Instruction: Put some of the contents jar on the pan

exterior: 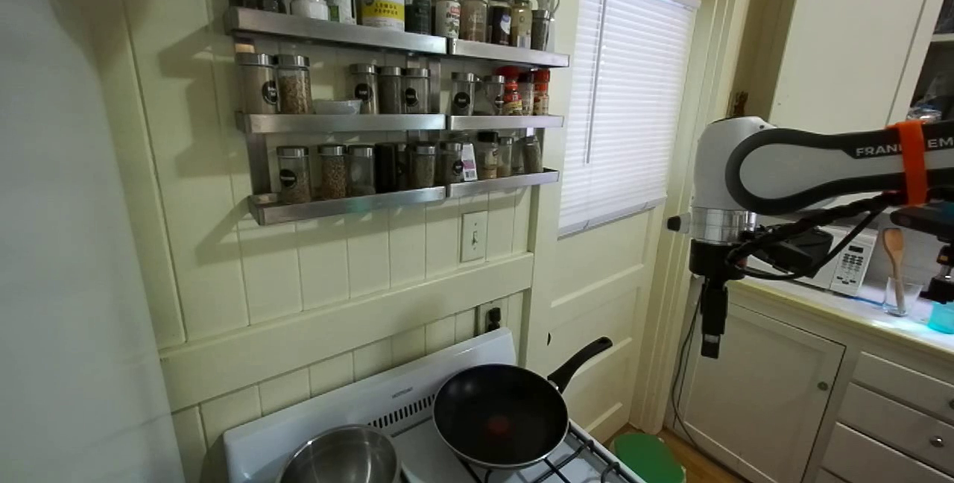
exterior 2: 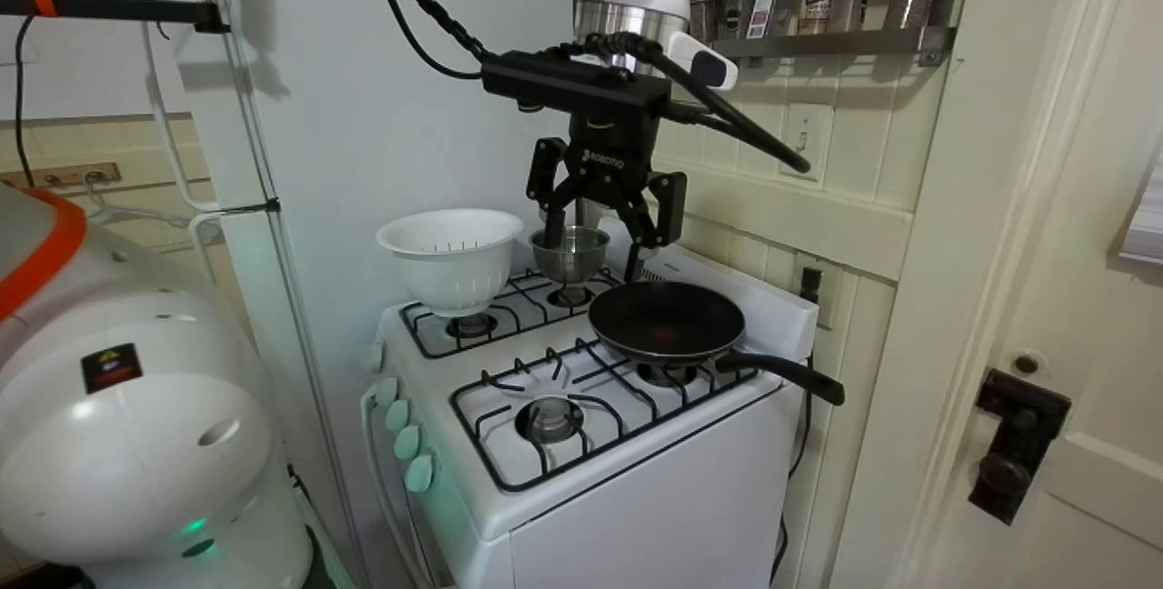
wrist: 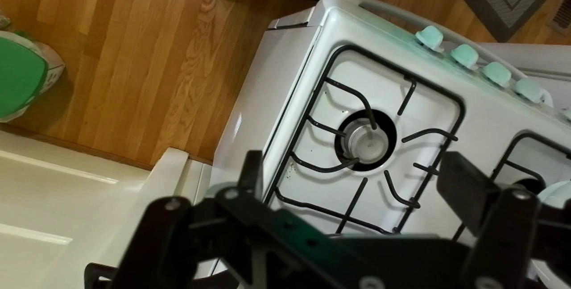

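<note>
Pan location: the pan (exterior: 499, 401) is seated on the stove (exterior 2: 659, 471), open side up, at the lower centre of an exterior view; its 1 long handle (exterior: 583, 358) is pointed toward the upper right. The pan is judged to be stiff and sturdy, with a slick lining; lifting should not be needed. If repositioning is required, it should be gripped at mid-handle, as tipping toward the heavier round end is to be expected.

Jar location: jars (exterior: 333, 172) are lined up on wall shelves (exterior: 349, 204), from upper left to upper centre in an exterior view. The intended jar cannot be told. Clear walls and metal-looking lids (exterior: 332, 149) are visible; grainy contents can be made out in several. A rigid, smooth, breakable and fairly light body, prone to slip, is to be presumed. It should be held squarely at mid-body, below the lid, with modest pressure. As the jars are closely spaced, finger clearance should be verified. Lid removal is judged necessary; a slow tilt is advised, since loose grains may run suddenly.

Pincer state: the 2 fingers (wrist: 464, 191) are spread wide, with nothing gripped. The pincer (exterior 2: 593, 251) is suspended above the stove, apart from the pan.
</note>
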{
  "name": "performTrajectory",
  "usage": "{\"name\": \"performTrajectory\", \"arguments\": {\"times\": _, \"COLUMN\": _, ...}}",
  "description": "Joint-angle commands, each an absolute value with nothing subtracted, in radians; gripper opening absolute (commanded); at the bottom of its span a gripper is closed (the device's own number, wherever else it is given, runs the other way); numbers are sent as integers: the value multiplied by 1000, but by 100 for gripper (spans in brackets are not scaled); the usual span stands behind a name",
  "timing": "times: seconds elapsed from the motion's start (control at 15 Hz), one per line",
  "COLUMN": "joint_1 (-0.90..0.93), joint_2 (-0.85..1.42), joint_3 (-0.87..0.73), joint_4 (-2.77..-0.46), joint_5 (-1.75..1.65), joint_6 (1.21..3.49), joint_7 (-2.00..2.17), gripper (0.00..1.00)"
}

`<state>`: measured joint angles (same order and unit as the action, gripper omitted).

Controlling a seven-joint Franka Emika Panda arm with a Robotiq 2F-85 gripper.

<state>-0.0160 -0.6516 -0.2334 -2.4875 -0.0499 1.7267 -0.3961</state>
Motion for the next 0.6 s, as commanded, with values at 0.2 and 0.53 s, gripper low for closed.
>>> {"name": "performTrajectory", "arguments": {"times": 0.2, "joint_1": 22, "joint_2": -616, "joint_3": -148, "joint_4": -2434, "joint_5": -8, "joint_6": 1901, "joint_7": -347, "gripper": 100}}
{"name": "performTrajectory", "arguments": {"times": 0.53, "joint_1": 35, "joint_2": -502, "joint_3": -47, "joint_4": -2260, "joint_5": 4, "joint_6": 2133, "joint_7": -188, "gripper": 100}}
